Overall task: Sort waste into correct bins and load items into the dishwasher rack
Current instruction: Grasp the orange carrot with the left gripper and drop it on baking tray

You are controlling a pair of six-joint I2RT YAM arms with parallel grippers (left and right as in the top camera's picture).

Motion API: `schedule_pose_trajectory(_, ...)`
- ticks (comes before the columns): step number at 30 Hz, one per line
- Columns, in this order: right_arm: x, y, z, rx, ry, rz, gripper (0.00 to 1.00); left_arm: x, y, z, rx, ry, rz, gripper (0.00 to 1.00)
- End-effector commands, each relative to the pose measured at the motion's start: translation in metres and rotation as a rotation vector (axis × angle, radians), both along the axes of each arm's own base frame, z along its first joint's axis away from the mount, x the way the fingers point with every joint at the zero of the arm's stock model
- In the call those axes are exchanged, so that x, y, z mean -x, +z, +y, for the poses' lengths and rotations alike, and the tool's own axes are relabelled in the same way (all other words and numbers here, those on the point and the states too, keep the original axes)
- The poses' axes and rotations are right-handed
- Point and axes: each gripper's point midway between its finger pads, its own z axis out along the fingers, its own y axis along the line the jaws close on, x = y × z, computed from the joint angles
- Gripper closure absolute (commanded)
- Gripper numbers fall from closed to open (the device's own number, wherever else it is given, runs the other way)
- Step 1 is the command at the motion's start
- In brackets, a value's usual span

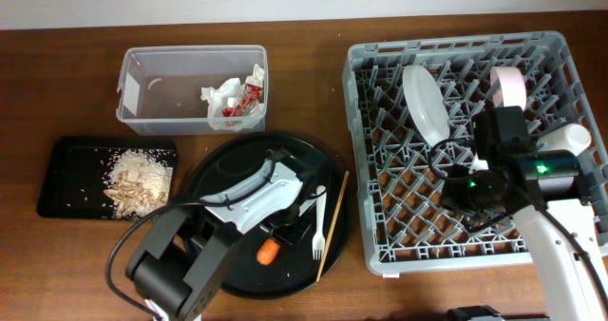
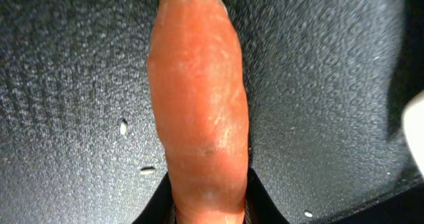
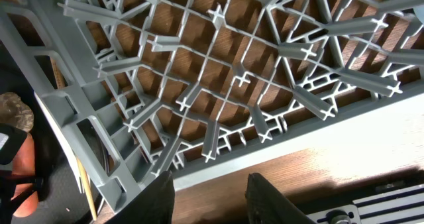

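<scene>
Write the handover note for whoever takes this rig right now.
Left gripper: closed on the carrot, on the round black tray.
Right gripper: open, empty, over the dishwasher rack edge.
Done: plate, pink bowl, white cup in rack; tissues and red wrapper in clear tub; rice scraps in black rectangular tray.
To do: bin the carrot; rack the fork and chopstick.

The carrot (image 2: 199, 118) had moist, faintly glossy orange skin, while the round tray (image 2: 331, 71) was grainy, matt black plastic. The rack (image 3: 232, 78) was smooth grey moulded plastic, the tub (image 1: 142, 98) clear plastic, and the desk (image 1: 57, 93) dark, lightly sheened wood.
</scene>
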Motion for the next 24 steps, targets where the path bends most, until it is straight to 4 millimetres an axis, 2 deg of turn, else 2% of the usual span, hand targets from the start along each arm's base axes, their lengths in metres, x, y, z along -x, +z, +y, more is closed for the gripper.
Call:
schedule_pose_trajectory(1, 0.002, 0.001, -0.002, 0.014, -0.008, -0.008, 0.6, -0.026, 0.02, 0.014, -0.114, 0.024, -0.079, 0.99)
schedule_pose_trajectory(3, 0.002, 0.001, -0.003, 0.019, -0.002, -0.008, 0.6, -0.056, 0.053, 0.019, -0.05, 0.105, -0.179, 0.99)
schedule_pose_trajectory(4, 0.002, 0.001, -0.005, 0.031, -0.005, -0.008, 0.6, -0.07, 0.07, 0.029, -0.018, 0.164, -0.228, 0.99)
schedule_pose_trajectory(6, 0.001, 0.001, -0.007, 0.041, -0.006, -0.009, 0.6, -0.101, 0.105, 0.087, 0.027, 0.382, -0.345, 0.99)
schedule_pose_trajectory(7, 0.001, 0.001, -0.007, 0.041, -0.006, -0.009, 0.6, -0.11, 0.111, 0.117, 0.025, 0.483, -0.375, 0.99)
schedule_pose_trajectory(9, 0.002, 0.001, -0.006, 0.04, -0.006, -0.009, 0.6, -0.123, 0.113, 0.189, -0.005, 0.762, -0.421, 0.99)
schedule_pose_trajectory(12, 0.002, 0.001, -0.006, 0.04, -0.006, -0.008, 0.6, -0.129, 0.114, 0.26, 0.032, 1.114, -0.485, 0.99)
schedule_pose_trajectory(15, 0.003, 0.001, -0.006, 0.04, -0.006, -0.005, 0.6, -0.128, 0.111, 0.325, 0.045, 1.352, -0.585, 0.99)
schedule_pose_trajectory(19, 0.003, 0.001, -0.007, 0.04, -0.006, -0.001, 0.6, -0.12, 0.112, 0.375, 0.024, 1.506, -0.671, 0.99)
schedule_pose_trajectory(22, 0.003, 0.001, -0.007, 0.04, -0.006, -0.001, 0.6, -0.121, 0.105, 0.392, 0.015, 1.54, -0.69, 0.99)
schedule_pose_trajectory(24, 0.005, 0.0, -0.007, 0.041, -0.006, 0.008, 0.6, -0.121, 0.081, 0.393, 0.002, 1.547, -0.628, 0.98)
